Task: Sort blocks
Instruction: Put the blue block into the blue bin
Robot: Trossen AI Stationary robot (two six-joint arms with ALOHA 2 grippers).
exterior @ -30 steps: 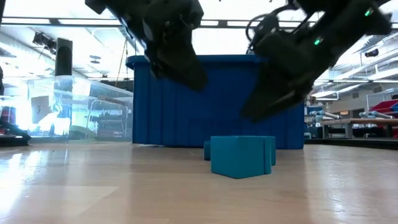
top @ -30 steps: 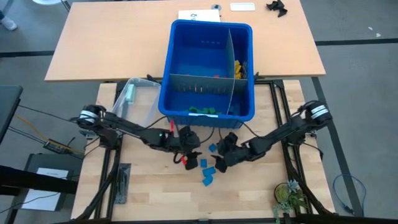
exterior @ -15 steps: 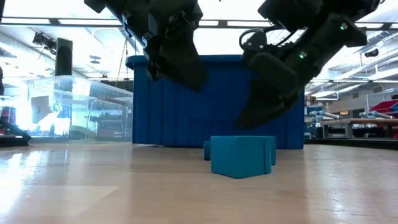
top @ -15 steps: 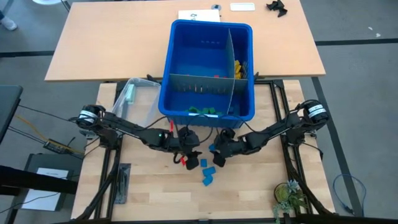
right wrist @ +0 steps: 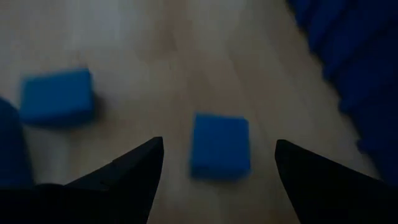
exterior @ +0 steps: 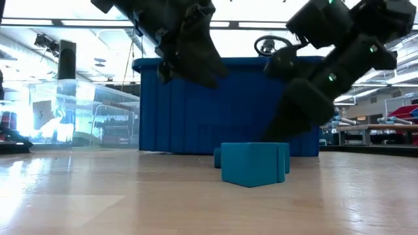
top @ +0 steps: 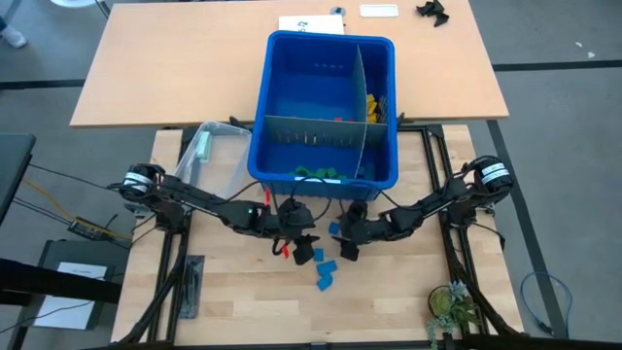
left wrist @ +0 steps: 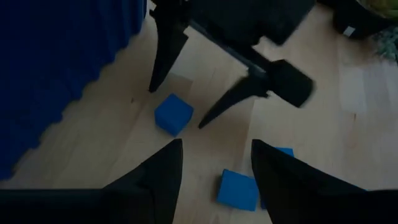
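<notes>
The left gripper (top: 303,245) is held well above the wooden table (top: 233,292), at about seven o'clock from the blue bin (top: 326,107), its fingers (left wrist: 155,180) part-spread and gripping nothing. Two blue blocks are seen just beyond those fingers, one (left wrist: 237,190) close in front of them and another (left wrist: 173,114) farther ahead, where the other arm's open fingers come down around it.

Since a second ago, the right gripper (top: 348,238) has been brought down a little, staying near the bin's front wall. It is now lowered over the blue block (top: 333,229) at about six o'clock from the bin. Its fingers (right wrist: 124,174) are spread wide, with that block (right wrist: 220,145) lying between them, still flat on the wood and not yet pinched. A pick-up by the right arm is judged to be close.

More blue blocks (top: 324,272) are left loose on the table, waiting to be sorted.
</notes>
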